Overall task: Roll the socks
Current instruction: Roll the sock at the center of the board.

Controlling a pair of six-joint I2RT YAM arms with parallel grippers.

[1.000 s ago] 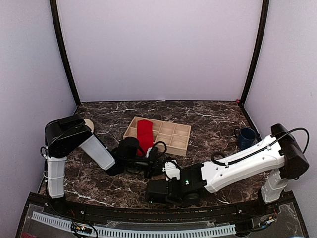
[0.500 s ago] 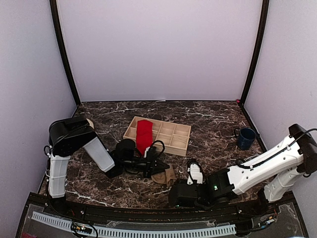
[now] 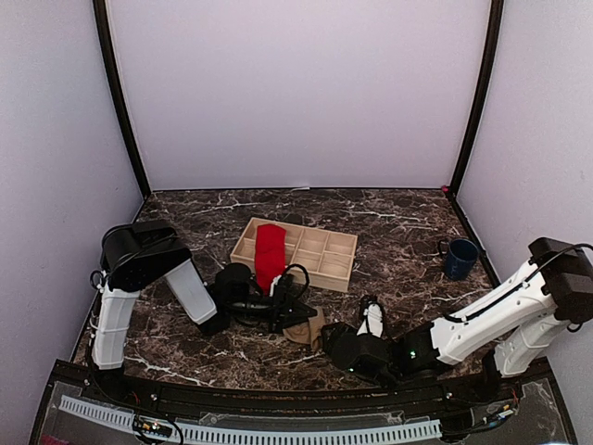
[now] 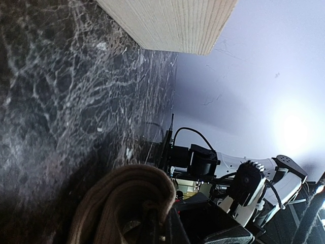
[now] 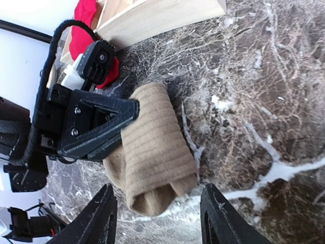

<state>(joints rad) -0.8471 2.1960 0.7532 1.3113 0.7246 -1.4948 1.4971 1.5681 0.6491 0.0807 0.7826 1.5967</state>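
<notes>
The tan-brown ribbed fabric sock (image 3: 309, 330) lies bundled on the dark marble table (image 3: 408, 222). The left pincer (image 3: 293, 318) is pressed together, pinching its 9 o'clock end. The right pincer (image 5: 158, 223) stands spread at the bundle's 4 o'clock, not touching it. At 11 o'clock, a bright red fabric sock (image 3: 270, 252) drapes across the left end of the pale wooden divided tray (image 3: 329, 261). Both arms reach low, towards each other.

- The tray (image 3: 335, 262) sits mid-tabletop (image 3: 398, 218), and the first sock (image 3: 270, 248) lies across its left end.
- The second sock (image 3: 306, 328) lies on the tabletop in front of the tray, at the left end effector (image 3: 289, 315), with the right end effector (image 3: 345, 339) to its right.
- The mug (image 3: 460, 257) stands well right of the tray.
</notes>
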